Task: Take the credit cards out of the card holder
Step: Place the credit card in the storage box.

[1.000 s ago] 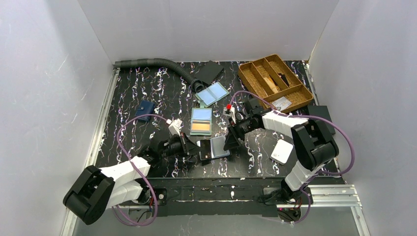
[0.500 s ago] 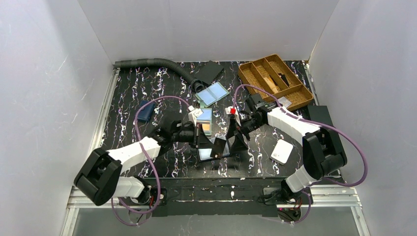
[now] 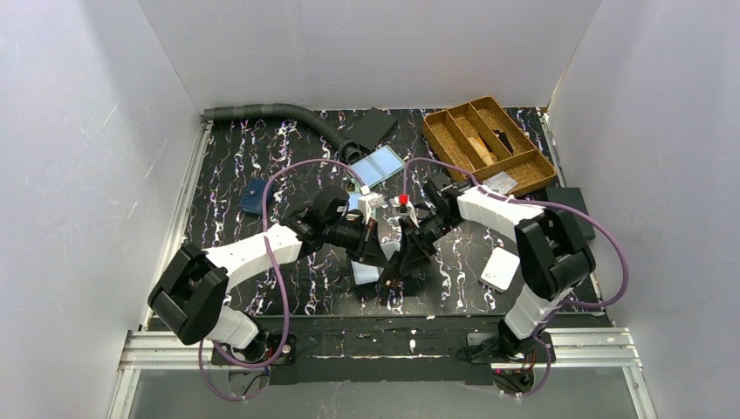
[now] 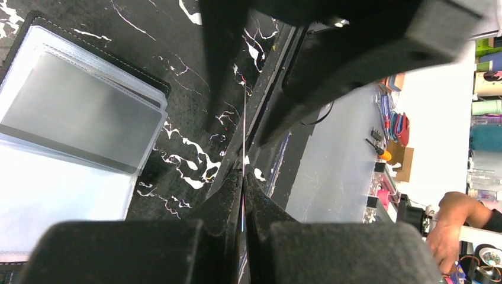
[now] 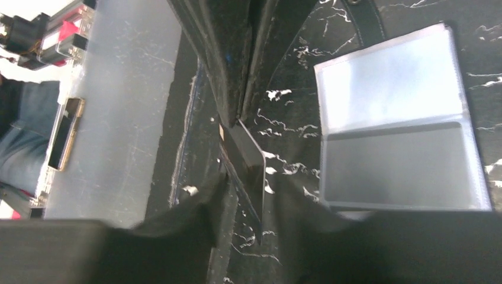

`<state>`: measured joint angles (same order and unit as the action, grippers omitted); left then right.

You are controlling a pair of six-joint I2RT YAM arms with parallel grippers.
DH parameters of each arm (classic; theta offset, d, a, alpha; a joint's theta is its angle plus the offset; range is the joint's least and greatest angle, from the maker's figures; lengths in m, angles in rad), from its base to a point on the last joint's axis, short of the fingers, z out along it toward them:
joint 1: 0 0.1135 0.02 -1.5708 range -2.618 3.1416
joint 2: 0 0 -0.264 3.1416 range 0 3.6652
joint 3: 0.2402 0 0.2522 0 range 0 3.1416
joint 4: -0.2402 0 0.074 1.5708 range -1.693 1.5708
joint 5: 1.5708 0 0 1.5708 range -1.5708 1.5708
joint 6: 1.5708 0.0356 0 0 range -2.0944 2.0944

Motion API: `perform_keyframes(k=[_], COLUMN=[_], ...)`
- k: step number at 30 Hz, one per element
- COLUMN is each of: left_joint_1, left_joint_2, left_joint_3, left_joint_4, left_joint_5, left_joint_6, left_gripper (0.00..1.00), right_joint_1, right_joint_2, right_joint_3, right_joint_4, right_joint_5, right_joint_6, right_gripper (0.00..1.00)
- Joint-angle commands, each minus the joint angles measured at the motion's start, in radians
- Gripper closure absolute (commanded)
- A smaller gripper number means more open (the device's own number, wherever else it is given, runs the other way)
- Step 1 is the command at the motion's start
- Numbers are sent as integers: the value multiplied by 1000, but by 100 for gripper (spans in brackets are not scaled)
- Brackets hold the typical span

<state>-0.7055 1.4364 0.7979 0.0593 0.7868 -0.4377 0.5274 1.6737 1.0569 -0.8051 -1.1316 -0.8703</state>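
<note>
Left wrist view: clenches black-grey card [image 4: 243, 127] edge-on in left gripper [image 4: 243, 180], lifted beside card holder [image 4: 77, 112]; straddles it with right gripper [image 5: 254, 201], released. Risks dropping card if let go before closing right.

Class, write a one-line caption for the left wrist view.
Left tool pinches a thin card edge-on, the open holder lying alongside.

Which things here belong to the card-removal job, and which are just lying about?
Job: dark card, pinched in the left jaws, right jaws open around it; open card holder with clear pockets.
Lying about: wooden tray, white box, navy wallet, grey hose, pale blue holder.
</note>
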Motion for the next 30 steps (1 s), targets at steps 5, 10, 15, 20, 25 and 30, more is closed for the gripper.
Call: perform_keyframes(k=[5,10,15,20,25,30], left_joint_1=[3,81,86,64,31,14], left_joint_2=[-53,-233,-454,-468,-318,-117], left_joint_3=[20,-125,-323,-531,-513,-466], left_joint_4=[-76,79,327,736,887,1124], left_joint_5=[-48,-125,-254,-392,-466,-498], left_joint_6=[27,-96,-265,-463,-537,-657], left_gripper=[89,48,11,2,2,2], right_joint_1=[16,-33,-135,-211,-231,-232], right_joint_2=[42,28,-64,-183,-210,-183], right_joint_3=[89,84,-58,-311,-394,-426], right_joint_4=[-124,-102,288,1162,1401,1561], right_joint_5=[-78,-107,-240,-126,6,6], right_joint_6=[-30,13,473,1247,1525,1692], right_gripper=[99,99,99,99,99,99])
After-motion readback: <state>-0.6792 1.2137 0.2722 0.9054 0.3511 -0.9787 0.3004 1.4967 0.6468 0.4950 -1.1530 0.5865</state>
